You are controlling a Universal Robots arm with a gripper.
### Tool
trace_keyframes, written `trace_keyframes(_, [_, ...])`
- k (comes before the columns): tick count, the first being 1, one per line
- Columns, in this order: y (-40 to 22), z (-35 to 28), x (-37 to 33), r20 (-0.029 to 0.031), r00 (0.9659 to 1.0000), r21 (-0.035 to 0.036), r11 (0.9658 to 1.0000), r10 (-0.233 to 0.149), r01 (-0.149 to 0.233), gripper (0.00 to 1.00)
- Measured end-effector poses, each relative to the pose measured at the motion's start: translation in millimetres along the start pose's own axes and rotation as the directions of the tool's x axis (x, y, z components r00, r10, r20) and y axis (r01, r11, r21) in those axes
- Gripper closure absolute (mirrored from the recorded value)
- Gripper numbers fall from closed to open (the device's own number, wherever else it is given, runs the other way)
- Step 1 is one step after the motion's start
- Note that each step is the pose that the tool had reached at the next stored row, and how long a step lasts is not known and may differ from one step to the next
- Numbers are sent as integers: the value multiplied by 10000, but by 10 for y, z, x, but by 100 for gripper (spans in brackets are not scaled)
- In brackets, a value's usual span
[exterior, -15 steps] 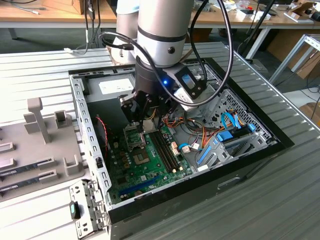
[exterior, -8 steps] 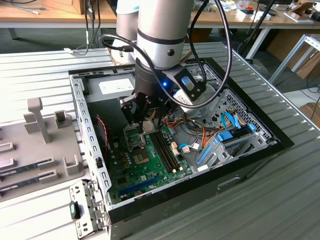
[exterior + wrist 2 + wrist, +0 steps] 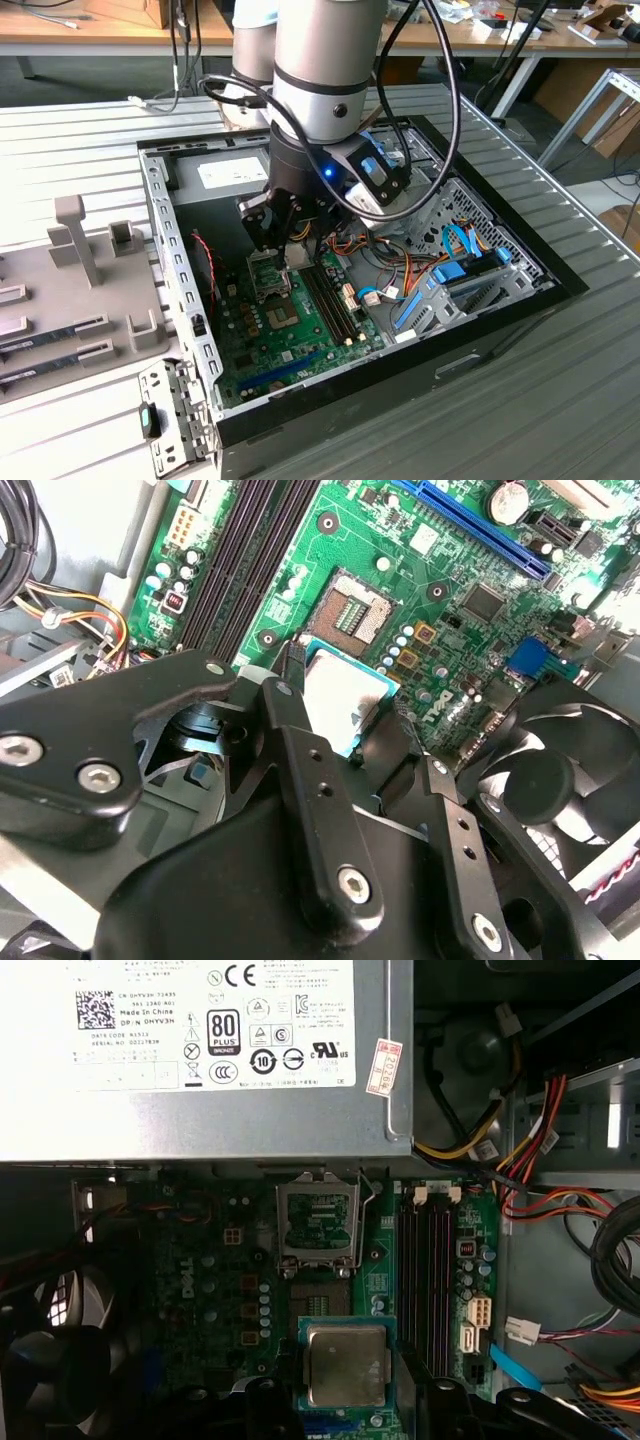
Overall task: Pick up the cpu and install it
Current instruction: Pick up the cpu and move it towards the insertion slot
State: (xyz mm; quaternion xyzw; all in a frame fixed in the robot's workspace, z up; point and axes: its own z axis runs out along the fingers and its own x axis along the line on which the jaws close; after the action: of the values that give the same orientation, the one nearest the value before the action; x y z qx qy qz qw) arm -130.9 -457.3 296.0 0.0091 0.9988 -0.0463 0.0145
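My hand [image 3: 345, 730] holds the cpu [image 3: 340, 695] between its two black fingers [image 3: 290, 720], which are pinched on its edges. In the first wrist view the cpu [image 3: 346, 1364] shows its silver top and thin green rim, flat and level. It hangs over the green motherboard [image 3: 290, 335], inside the open computer case [image 3: 500, 300] on the table [image 3: 560, 400]. It is close to the socket [image 3: 317, 1224] but not over it yet. The socket is bare, with its metal frame flipped open toward the big grey power supply [image 3: 200, 1060]. The dark memory slots [image 3: 428, 1275] run beside it. So I think the picking up is done. The putting in is not done: the chip is not in the socket.
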Motion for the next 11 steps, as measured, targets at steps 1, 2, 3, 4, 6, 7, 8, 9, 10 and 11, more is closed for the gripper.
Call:
trace_keyframes(1, [1,6,0,0,10000,0,10000,1,-1,53])
trace_keyframes(2, [1,11,0,1,10000,-1,10000,0,0,53])
trace_keyframes(3, [2,18,0,0,10000,0,10000,0,0,53])
trace_keyframes(4, [2,23,1,0,10000,0,10000,0,0,53])
trace_keyframes(6, [3,43,1,0,10000,0,10000,0,0,53])
trace_keyframes(7, [4,51,1,0,10000,0,10000,0,0,53])
trace_keyframes(8, [5,58,2,0,10000,0,10000,0,0,53])
trace_keyframes(9, [5,63,2,0,10000,0,10000,0,0,53])
trace_keyframes(10, [6,69,2,0,10000,0,10000,0,0,53])
trace_keyframes(11, [6,74,2,0,10000,0,10000,0,0,53])
